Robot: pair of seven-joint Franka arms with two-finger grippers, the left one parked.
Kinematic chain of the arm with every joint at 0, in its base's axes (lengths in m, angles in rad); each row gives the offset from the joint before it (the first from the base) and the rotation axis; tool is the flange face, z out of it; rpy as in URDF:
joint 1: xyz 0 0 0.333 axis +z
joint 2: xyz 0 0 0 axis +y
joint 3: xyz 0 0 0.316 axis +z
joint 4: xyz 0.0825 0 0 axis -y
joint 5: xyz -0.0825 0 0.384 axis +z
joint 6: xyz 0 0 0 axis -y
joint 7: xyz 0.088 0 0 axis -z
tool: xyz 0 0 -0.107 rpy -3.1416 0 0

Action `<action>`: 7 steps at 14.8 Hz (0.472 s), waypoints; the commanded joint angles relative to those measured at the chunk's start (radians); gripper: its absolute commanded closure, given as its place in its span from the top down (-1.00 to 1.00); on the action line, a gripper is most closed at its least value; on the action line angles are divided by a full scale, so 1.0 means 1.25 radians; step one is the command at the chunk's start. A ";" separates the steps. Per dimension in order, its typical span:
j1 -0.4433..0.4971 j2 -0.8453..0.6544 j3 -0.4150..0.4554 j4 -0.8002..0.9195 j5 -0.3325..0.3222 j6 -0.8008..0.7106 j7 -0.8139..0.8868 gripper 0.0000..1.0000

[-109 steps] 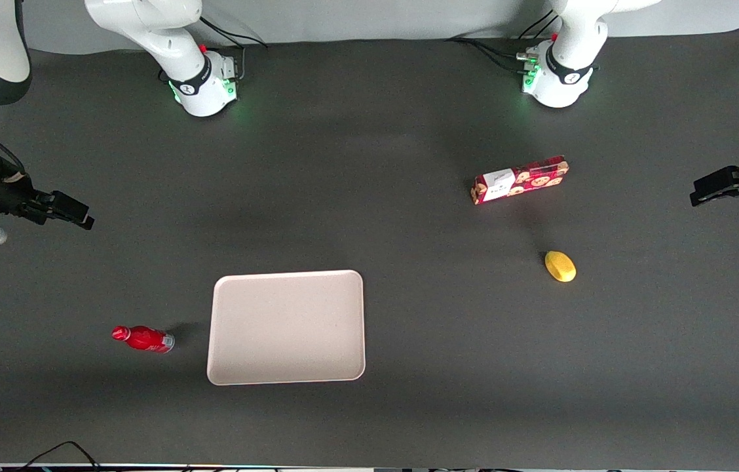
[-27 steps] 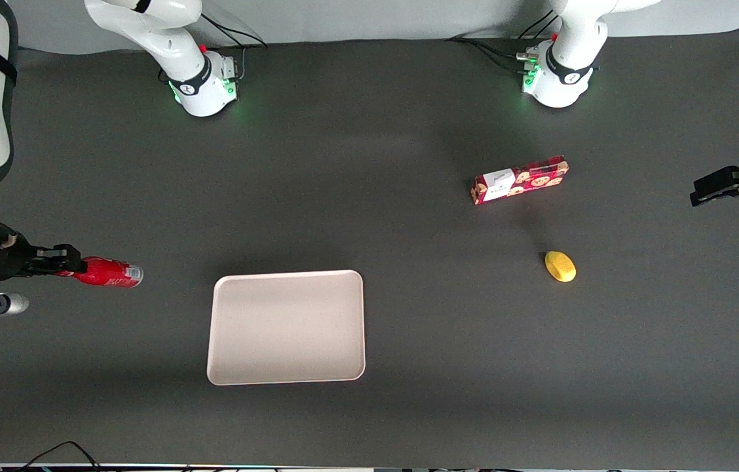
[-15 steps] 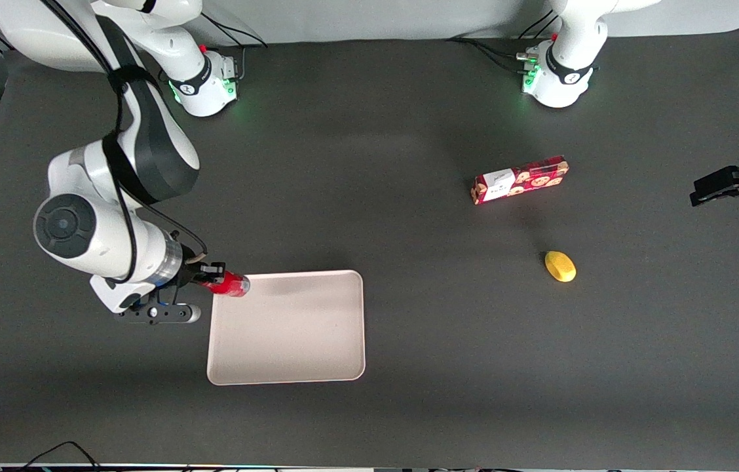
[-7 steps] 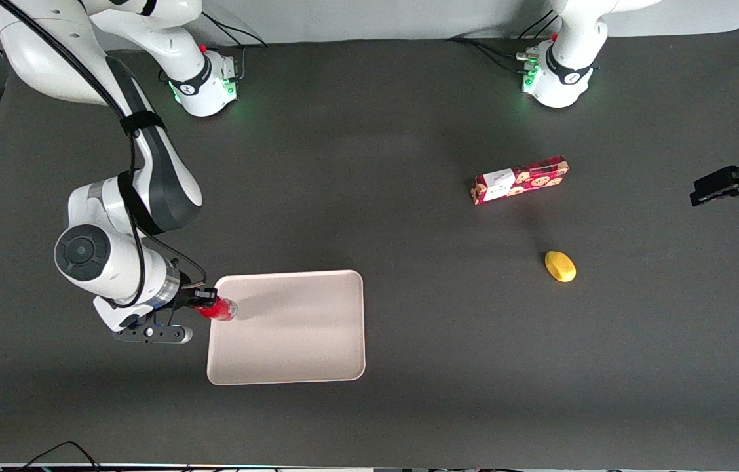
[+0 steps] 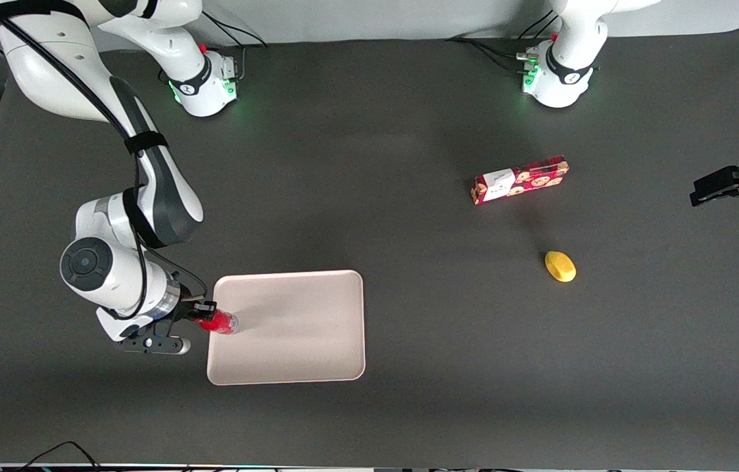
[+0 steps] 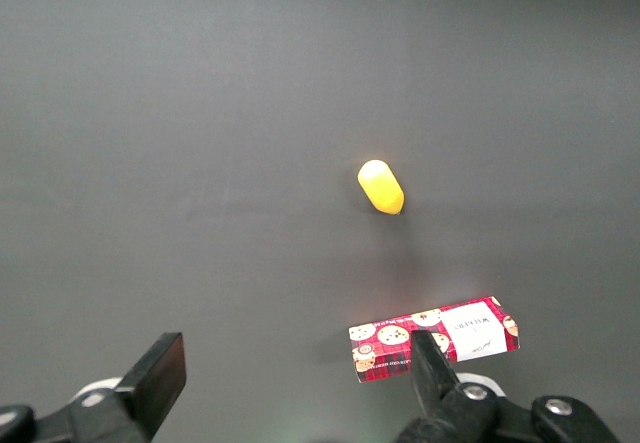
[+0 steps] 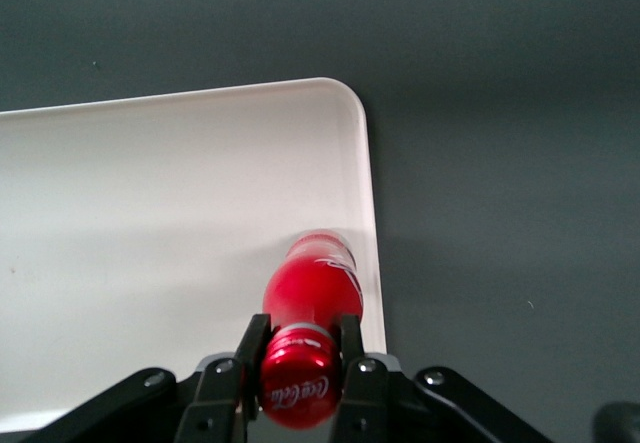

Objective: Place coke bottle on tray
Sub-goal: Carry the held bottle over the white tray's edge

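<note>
The coke bottle (image 5: 219,322) is small and all red with a red cap. My right gripper (image 5: 202,316) is shut on its neck, just under the cap. The bottle stands over the working-arm edge of the tray (image 5: 304,334), a large pale beige-pink rectangle with a low rim. In the right wrist view the fingers (image 7: 253,348) clamp the bottle (image 7: 312,288) from both sides, and its base is on or just above the tray (image 7: 150,213) beside the rim. I cannot tell whether the base touches the tray.
A flat red cookie box (image 5: 519,179) and a yellow lemon (image 5: 560,266) lie toward the parked arm's end of the table; both also show in the left wrist view, box (image 6: 434,337) and lemon (image 6: 381,186). The dark table (image 5: 409,393) surrounds the tray.
My gripper carried the bottle from beside the tray to over its edge, then moved it nearer the front camera along that edge and lower. The grip has stayed shut.
</note>
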 commanded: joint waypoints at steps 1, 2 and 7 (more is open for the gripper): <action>0.001 -0.001 -0.002 0.000 -0.015 0.022 0.017 -1.00; 0.000 0.003 -0.002 0.000 -0.015 0.030 0.017 -1.00; 0.000 0.024 -0.003 0.005 -0.015 0.052 0.017 -1.00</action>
